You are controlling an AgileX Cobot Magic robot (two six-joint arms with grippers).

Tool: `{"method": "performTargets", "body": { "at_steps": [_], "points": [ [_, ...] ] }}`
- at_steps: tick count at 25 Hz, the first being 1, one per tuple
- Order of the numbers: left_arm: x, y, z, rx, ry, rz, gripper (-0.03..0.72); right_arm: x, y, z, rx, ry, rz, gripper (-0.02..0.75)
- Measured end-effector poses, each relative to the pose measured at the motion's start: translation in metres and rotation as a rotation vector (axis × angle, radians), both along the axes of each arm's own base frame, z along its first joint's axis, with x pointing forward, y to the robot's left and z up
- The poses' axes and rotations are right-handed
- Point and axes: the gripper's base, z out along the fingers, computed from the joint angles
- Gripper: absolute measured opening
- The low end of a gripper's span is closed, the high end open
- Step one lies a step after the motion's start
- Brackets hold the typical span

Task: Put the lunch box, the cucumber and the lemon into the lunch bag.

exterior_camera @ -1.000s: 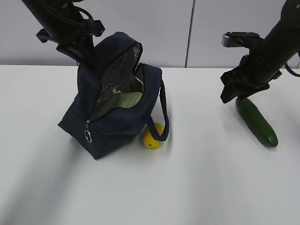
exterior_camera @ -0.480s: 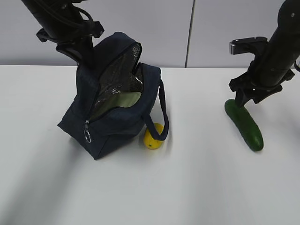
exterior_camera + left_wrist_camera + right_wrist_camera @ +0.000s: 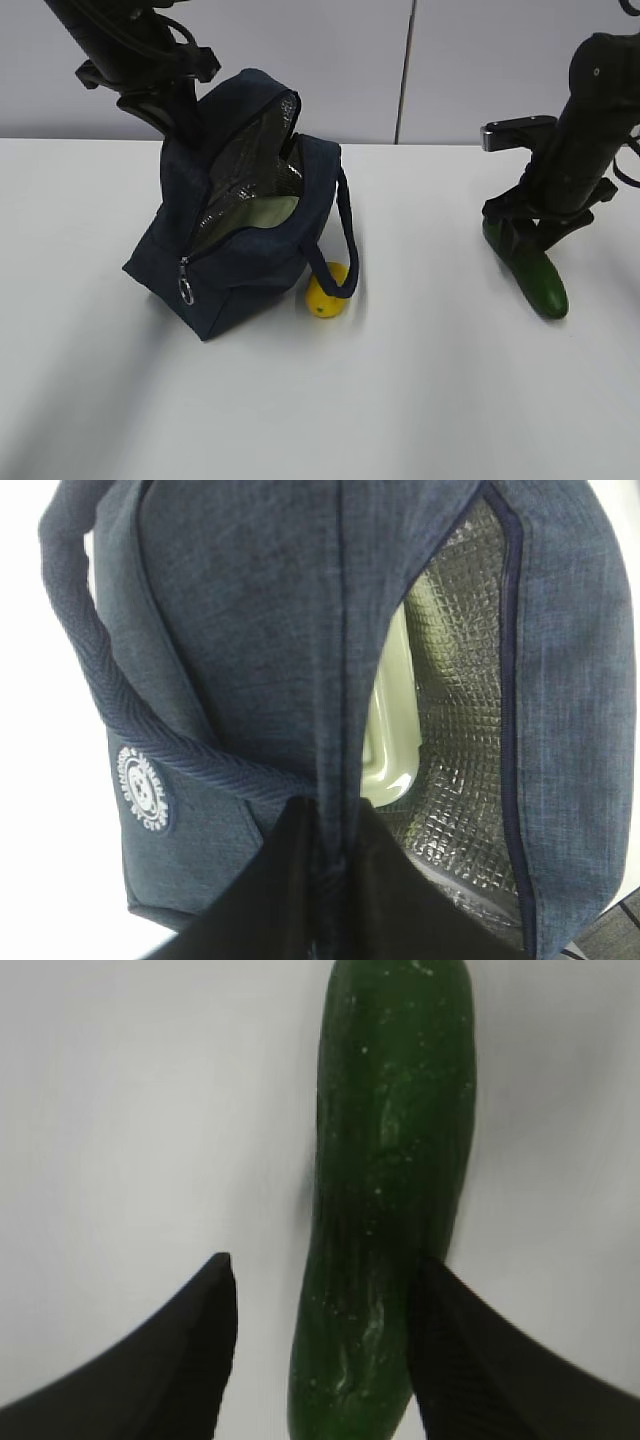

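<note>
Left gripper pinched shut on lunch bag fabric at far left, right gripper jaws half open astride cucumber, one finger touching it, not clamped

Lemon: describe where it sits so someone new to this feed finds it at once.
Start at the dark navy lunch bag standing open on the left half of the white table. At its near right corner a loop handle hangs down to the tabletop. The lemon lies there, partly behind that handle: small, round, and the only yellow thing in view.
</note>
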Motion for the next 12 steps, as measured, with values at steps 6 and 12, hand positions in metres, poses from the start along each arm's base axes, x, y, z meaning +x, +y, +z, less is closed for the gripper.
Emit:
{"method": "performTargets", "body": {
  "at_steps": [6, 12],
  "points": [
    [0.0, 0.0, 0.0, 0.001, -0.001, -0.003, 0.02, 0.003, -0.001, -0.006, -0.009, 0.008, 0.003, 0.408],
    [0.0, 0.0, 0.0, 0.001, -0.002, -0.004, 0.02, 0.004, -0.001, -0.025, -0.005, 0.045, 0.0, 0.408]
  ]
}}
